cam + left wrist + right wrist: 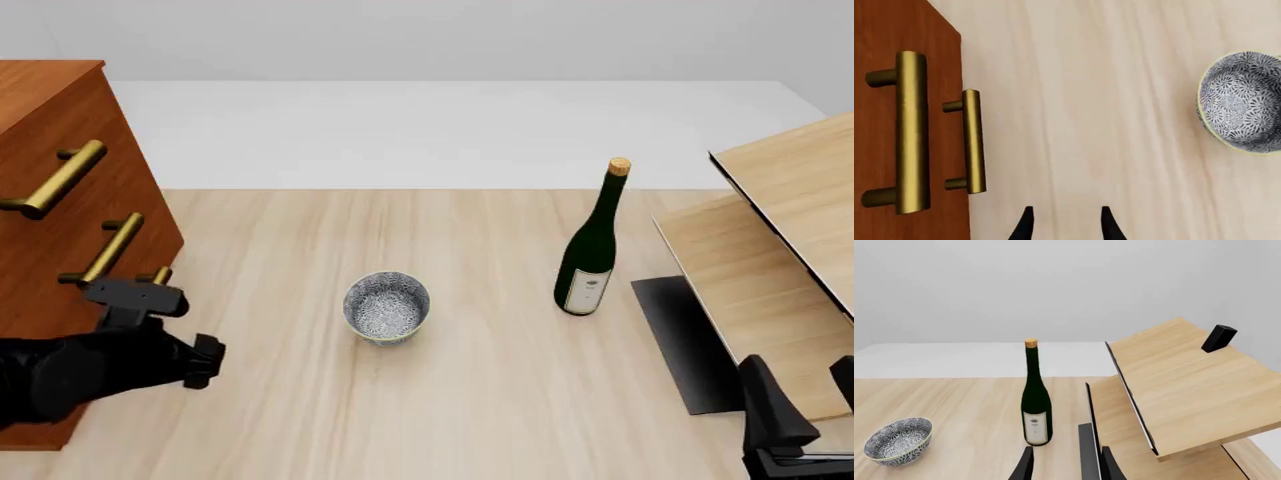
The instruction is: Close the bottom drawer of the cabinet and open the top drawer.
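Observation:
The reddish-brown cabinet (54, 110) stands at the table's left edge. Its top drawer (40, 130) carries a brass handle (54, 180), and the middle handle (107, 248) sits below it. My left arm (120, 360) covers most of the bottom drawer, leaving only one end of its handle (159, 274) showing. How far that drawer stands out I cannot tell. In the left wrist view my left gripper (1066, 222) is open over bare table, beside two brass handles (911, 132) (973, 142). My right gripper (1066, 462) (801, 395) is open at the near right and holds nothing.
A patterned bowl (387, 307) (1244, 100) (897, 440) sits mid-table. A dark wine bottle (590, 250) (1035, 405) stands upright to its right. Pale slanted boards (787, 230) (1187, 385) on a black base fill the right side, close to my right gripper.

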You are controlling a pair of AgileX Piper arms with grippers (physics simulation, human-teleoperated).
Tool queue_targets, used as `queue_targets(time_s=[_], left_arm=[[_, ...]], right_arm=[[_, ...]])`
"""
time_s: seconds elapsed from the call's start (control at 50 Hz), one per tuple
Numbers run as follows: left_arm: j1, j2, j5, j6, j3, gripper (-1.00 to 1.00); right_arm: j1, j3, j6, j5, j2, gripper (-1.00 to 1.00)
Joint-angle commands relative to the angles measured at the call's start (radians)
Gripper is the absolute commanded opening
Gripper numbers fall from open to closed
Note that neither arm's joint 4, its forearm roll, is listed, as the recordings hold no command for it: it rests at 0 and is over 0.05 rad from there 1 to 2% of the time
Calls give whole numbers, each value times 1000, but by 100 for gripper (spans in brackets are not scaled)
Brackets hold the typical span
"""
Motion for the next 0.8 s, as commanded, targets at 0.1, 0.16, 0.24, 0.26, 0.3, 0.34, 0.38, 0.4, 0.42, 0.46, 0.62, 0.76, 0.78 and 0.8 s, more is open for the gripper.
queue_targets(time_s=[0.1, 0.16, 0.24, 0.26, 0.3, 0.34, 0.38, 0.4, 0.42, 0.46, 0.62, 0.76, 0.78, 0.8], left_arm=[[-149, -133, 120, -30, -121, 100], [-179, -159, 137, -23, -150, 100], [-222, -188, 160, -23, -192, 100], [-212, -189, 170, -22, -200, 100], [-226, -208, 173, -6, -214, 100], [-226, -226, 180, 23, -236, 100], [-219, -244, 187, 45, -256, 100], [-216, -258, 183, 70, -260, 100], [-221, -266, 185, 86, -268, 100], [-233, -277, 186, 115, -283, 100], [-180, -404, 54, 481, -182, 100], [-176, -465, 7, 630, -163, 100], [-184, -476, -15, 663, -149, 100], [-188, -465, 7, 639, -171, 100]], right_arm=[[0, 0, 1, 0, -1, 100], [1, 0, 1, -1, 0, 100], [2, 0, 0, -1, 0, 100], [2, 0, 1, 0, 0, 100], [2, 0, 0, 1, -2, 100], [1, 0, 0, 2, -3, 100], [1, 0, 1, 2, -3, 100], [1, 0, 1, 3, -4, 100], [1, 0, 1, 3, -4, 100], [2, 0, 1, 3, -4, 100], [1, -1, 2, 4, -5, 100], [2, -1, 1, 3, -3, 100], [2, -1, 1, 4, -4, 100], [2, -1, 1, 4, -4, 100]])
